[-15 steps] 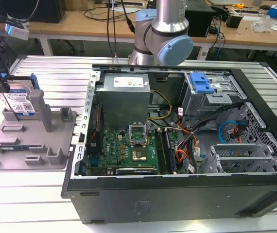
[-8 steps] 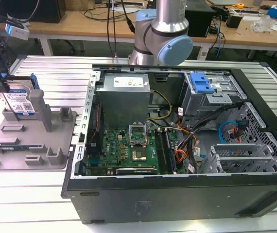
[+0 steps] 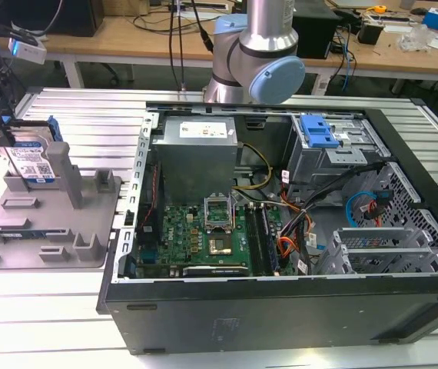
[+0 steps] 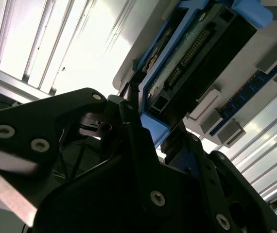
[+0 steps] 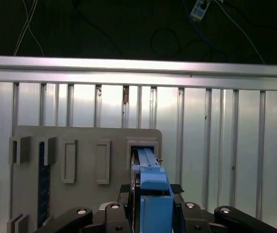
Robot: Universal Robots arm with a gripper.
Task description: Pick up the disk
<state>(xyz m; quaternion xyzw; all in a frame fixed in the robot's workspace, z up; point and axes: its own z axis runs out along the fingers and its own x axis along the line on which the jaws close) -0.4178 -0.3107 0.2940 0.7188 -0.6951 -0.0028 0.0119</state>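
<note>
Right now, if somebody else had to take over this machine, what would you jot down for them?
Gripper: sits around the upper end of the disk; I cannot tell whether it is clamped on it.
Disk: stands on edge in a slot of the grey fixture, at the exterior view's left of the open computer case.
Done: the gripper is in place at the disk.
Left: the disk is not yet lifted out of the fixture.
</note>
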